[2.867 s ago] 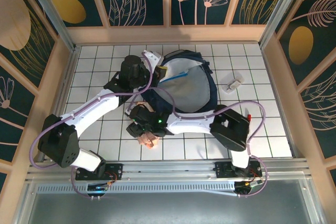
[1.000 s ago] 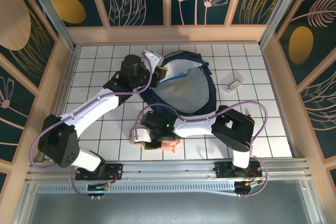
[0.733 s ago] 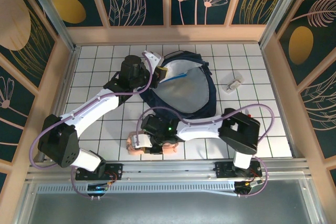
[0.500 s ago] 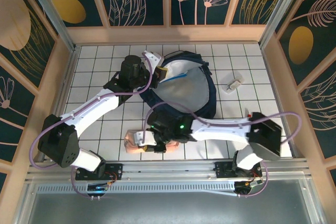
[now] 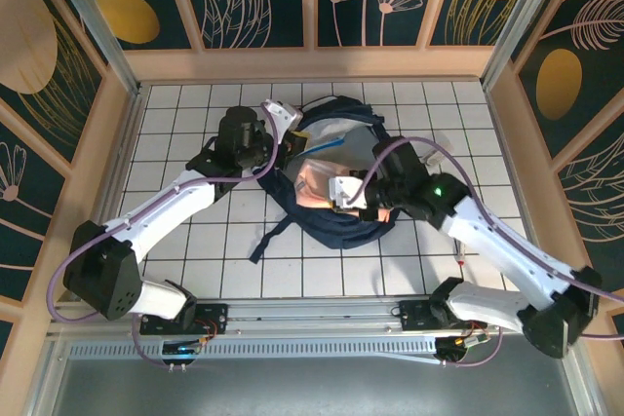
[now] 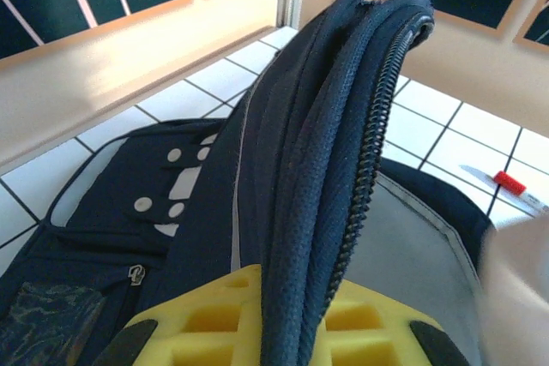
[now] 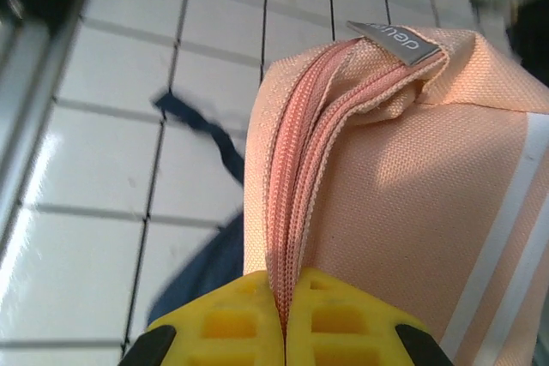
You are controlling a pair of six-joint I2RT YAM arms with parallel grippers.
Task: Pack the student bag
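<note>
Overhead view, read left to right. The left arm [image 5: 166, 207] runs from the lower left corner up toward the centre of the white tiled surface [image 5: 175, 124]. The left fingers [image 5: 290, 127] are clamped on the upper left rim of the student bag [image 5: 356, 231]. The navy bag lies at the centre of the frame with its main compartment held open. A dark strap [image 5: 268, 237] trails from it toward the lower left. A pink pouch [image 5: 314, 180] hangs over the open mouth, pinched at its lower edge by the right fingers [image 5: 339, 192]; whether it touches the lining cannot be told. The right arm [image 5: 497, 241] reaches in from the lower right corner.

Left wrist view. The yellow left fingers [image 6: 232, 315] at the bottom edge are closed on a fold of the bag's navy fabric, which rises through the middle of the frame with a black zipper [image 6: 369, 152] along it. To the left lies an outer panel with white dots [image 6: 159, 205], and to the right the grey lining [image 6: 412, 246].

Right wrist view. At the left, the strap [image 7: 202, 130] lies on the tiles. At the bottom centre, the yellow right fingers [image 7: 257, 323] are shut on the pouch's zipper seam. The pouch [image 7: 386, 152] takes up the right half, with a grey tag [image 7: 396, 40] at its top.
</note>
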